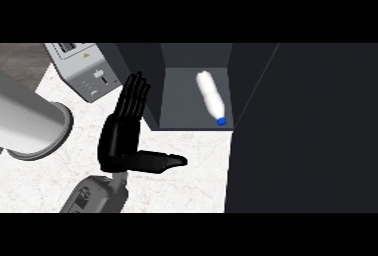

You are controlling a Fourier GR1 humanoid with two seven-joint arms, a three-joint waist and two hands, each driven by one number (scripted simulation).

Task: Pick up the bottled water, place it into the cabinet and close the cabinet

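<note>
The left hand [122,135] stands released over the marble surface [184,150], fingers straight and pointing up toward the cabinet [192,60], thumb stretched out sideways to the right. The bottled water [210,96] lies on its side inside the cabinet, blue cap nearest the front edge.

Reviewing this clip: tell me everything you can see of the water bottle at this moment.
The water bottle is a slim, pale, translucent-looking plastic bottle with a small blue cap. It lies on its side on the grey floor of the open dark cabinet, toward the right wall, cap end pointing to the front edge and slightly right, base toward the back. No hand touches it: the left hand stands open outside the cabinet, over the counter to the left. Whether the bottle touches the cabinet's right wall cannot be told.
</note>
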